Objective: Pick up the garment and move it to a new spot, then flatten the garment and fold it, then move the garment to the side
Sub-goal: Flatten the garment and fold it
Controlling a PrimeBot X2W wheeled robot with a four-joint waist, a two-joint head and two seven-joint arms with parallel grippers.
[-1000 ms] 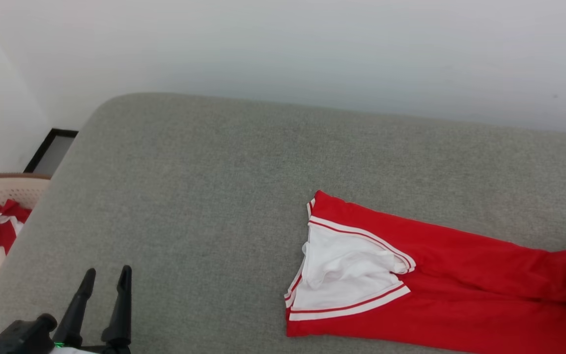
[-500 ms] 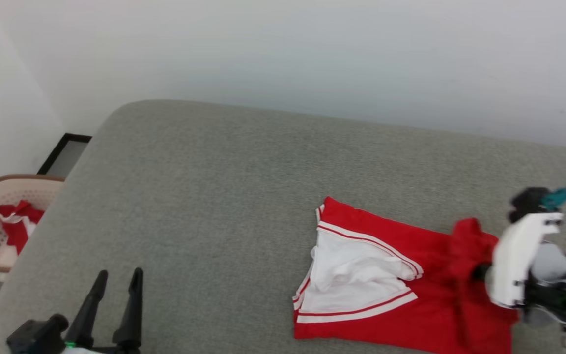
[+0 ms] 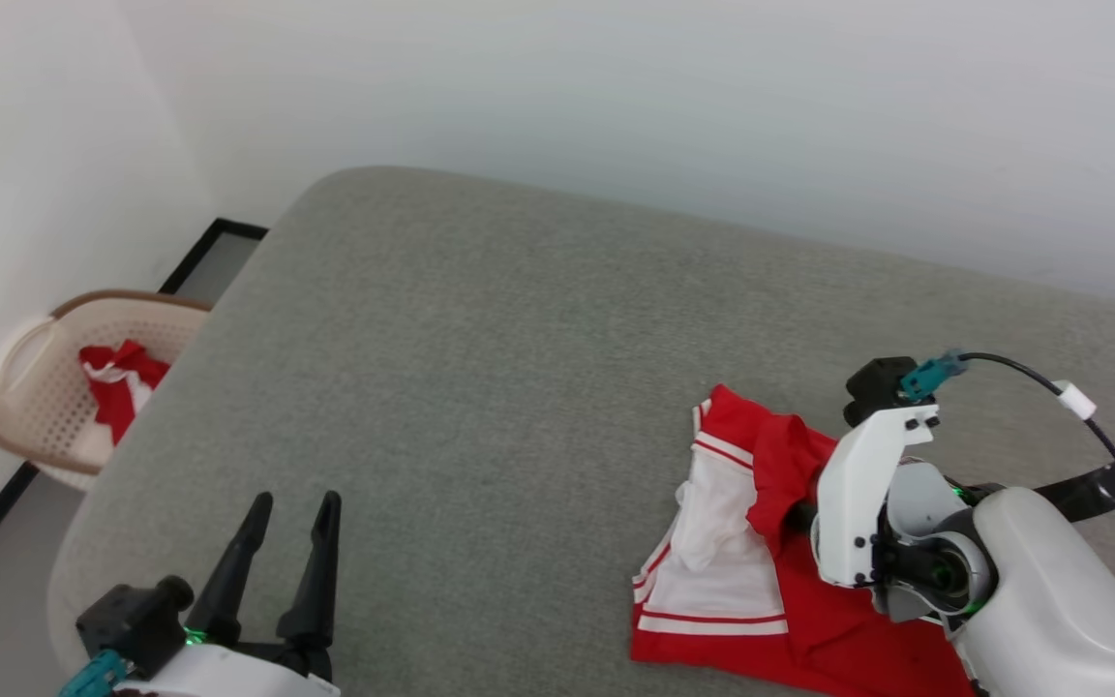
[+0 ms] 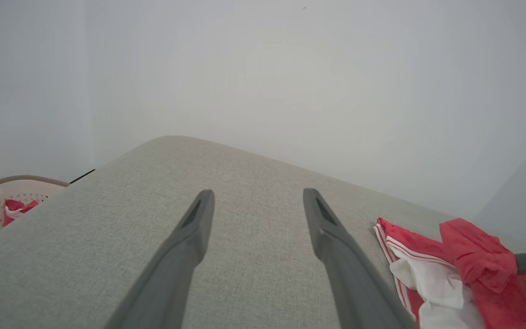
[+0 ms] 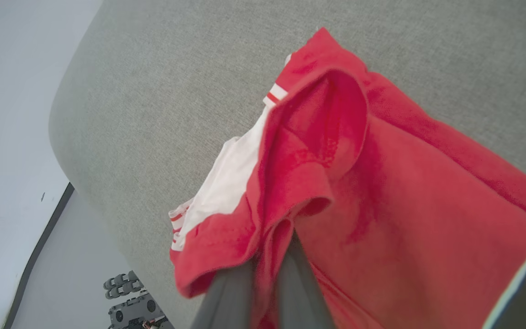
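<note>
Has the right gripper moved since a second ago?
Yes. The right gripper, shut on a fold of the shirt, has carried it leftward, toward the white part lying on the gray cushion; the fold now overlaps it.

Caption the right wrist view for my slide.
Right gripper shut on a fold of the red garment atop the grey upholstered surface.

Head view high above grey cushion [image 3: 480, 368], left wrist low across it, right wrist close on shared garment [image 5: 404, 192]
</note>
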